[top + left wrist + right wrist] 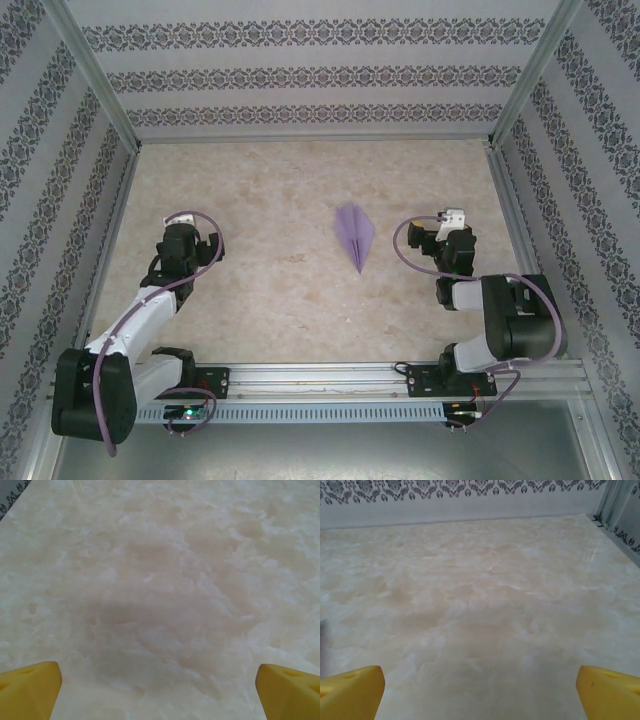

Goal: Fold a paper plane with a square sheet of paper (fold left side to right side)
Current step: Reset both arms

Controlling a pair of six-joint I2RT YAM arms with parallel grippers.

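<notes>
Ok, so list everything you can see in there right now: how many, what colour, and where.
paper plane: one, lavender, flat on the table a little right of centre, pointed end toward the near edge
table: one, beige marbled, floor of the enclosure
walls: three, white with dark patterned bands, at the back and both sides
metal rail: one, silver, along the near edge, carrying both arm bases
left hand: one, yellow tips, open and holding nothing, over bare table on the left
right hand: one, yellow tips, open and holding nothing, over bare table right of the plane
</notes>
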